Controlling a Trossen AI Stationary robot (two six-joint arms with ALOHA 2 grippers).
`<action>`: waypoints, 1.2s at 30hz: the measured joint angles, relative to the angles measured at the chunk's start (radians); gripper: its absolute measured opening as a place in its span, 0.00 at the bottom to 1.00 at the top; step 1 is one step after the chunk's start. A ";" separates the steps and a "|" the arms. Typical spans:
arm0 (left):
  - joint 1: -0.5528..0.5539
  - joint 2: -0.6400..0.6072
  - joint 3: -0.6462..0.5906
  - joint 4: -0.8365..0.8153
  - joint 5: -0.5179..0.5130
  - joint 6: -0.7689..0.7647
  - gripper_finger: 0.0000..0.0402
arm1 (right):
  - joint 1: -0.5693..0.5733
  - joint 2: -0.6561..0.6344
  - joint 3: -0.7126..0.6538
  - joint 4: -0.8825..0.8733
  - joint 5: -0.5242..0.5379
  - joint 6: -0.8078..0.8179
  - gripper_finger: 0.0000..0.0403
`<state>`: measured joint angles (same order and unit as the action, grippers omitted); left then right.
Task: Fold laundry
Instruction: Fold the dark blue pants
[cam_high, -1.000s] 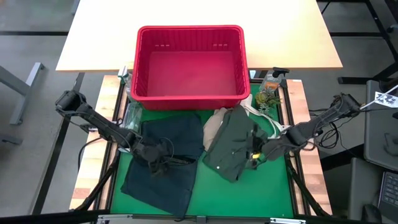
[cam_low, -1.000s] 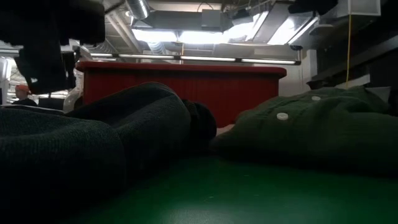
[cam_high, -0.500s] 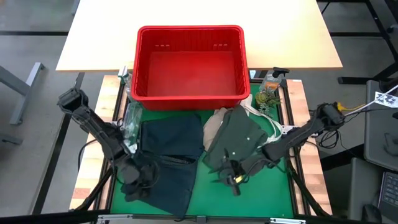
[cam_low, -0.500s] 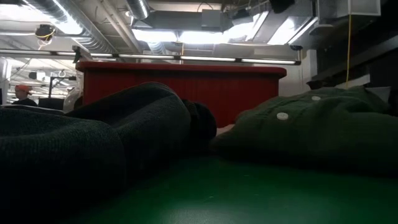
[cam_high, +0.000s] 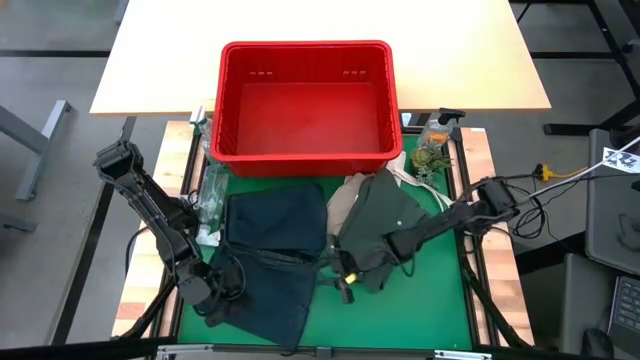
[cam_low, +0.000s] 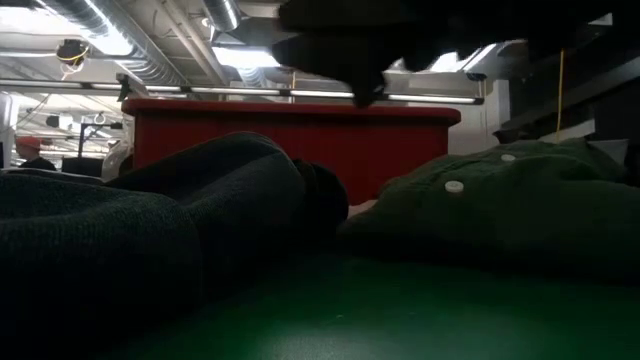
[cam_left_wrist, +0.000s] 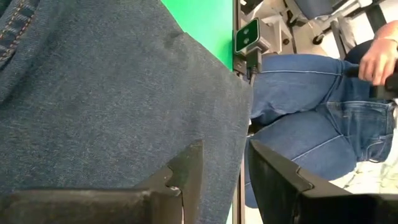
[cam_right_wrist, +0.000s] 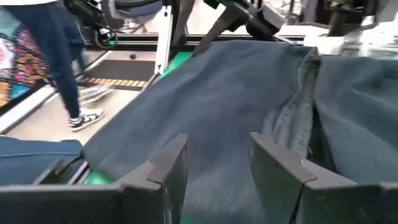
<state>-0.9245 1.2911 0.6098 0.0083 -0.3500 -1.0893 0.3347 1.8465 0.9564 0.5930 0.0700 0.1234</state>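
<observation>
Left gripper (cam_high: 213, 298) parted and empty over dark blue denim jeans (cam_high: 268, 255), right gripper (cam_high: 345, 281) parted, empty, beside olive-green buttoned shirt (cam_high: 383, 231)

You have the right gripper (cam_right_wrist: 214, 165), fingers parted, facing the dark blue denim jeans (cam_right_wrist: 249, 106), with a person's legs (cam_right_wrist: 59, 56) upper left.

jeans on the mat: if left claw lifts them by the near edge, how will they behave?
Likely floppy: the dark blue denim jeans lie flat and creased, so a single pinch would drag and drape. Probably heavy for cloth, as the low view shows thick rolled folds. The left claw, open at their near corner, may catch only one layer.
</observation>
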 joint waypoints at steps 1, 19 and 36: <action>0.000 0.000 0.000 -0.001 0.000 0.000 0.30 | -0.010 0.021 0.020 0.001 -0.025 0.000 0.41; 0.000 0.217 0.000 0.136 0.135 0.000 0.30 | -0.115 0.185 0.264 -0.545 0.194 0.000 0.41; 0.037 0.412 0.048 0.287 0.144 0.125 0.30 | -0.127 0.163 0.306 -0.690 0.003 0.002 0.41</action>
<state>-0.8877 1.7035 0.6581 0.2957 -0.2064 -0.9646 0.2082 2.0099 1.2619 -0.0972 0.0733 0.1252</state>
